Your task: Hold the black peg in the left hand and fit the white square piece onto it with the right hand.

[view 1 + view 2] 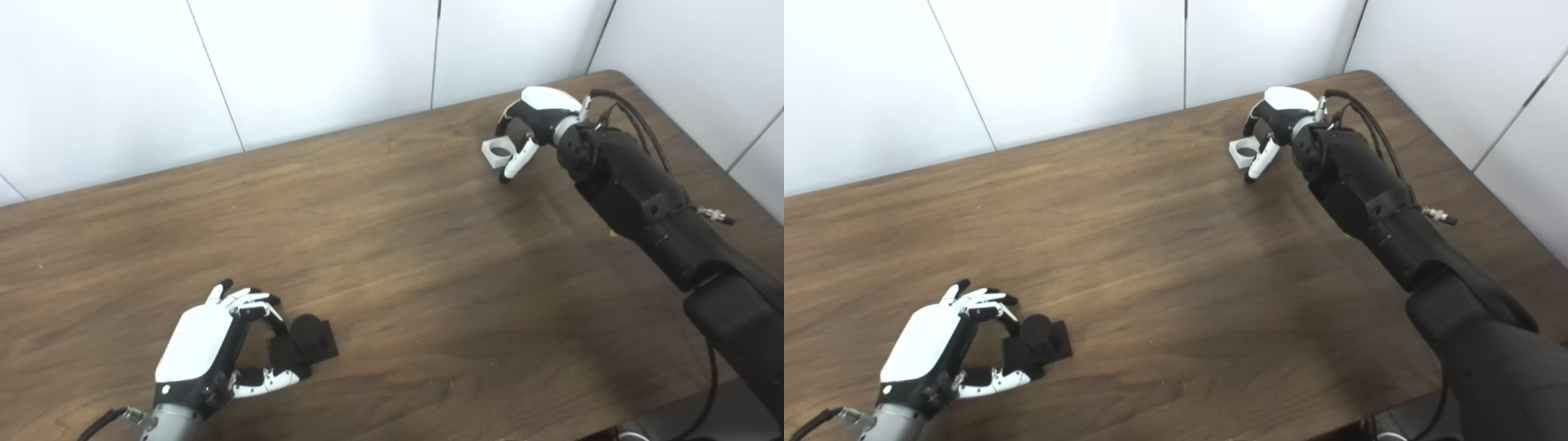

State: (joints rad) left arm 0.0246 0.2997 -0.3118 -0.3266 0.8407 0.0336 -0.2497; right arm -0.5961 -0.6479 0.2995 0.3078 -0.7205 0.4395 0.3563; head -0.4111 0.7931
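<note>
The left hand (205,346) cups the black peg (304,344) (still on the table (392,257)), fingers touching. The right hand (531,125) is open around the white square piece (497,152).

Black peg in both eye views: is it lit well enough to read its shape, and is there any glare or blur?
Left eye view: the black peg is a dark mass, its round post barely distinct from its square base; soft light, faint shadows, no glare on the table. Right eye view: same; the white square piece shows its hole clearly though slightly soft.
</note>
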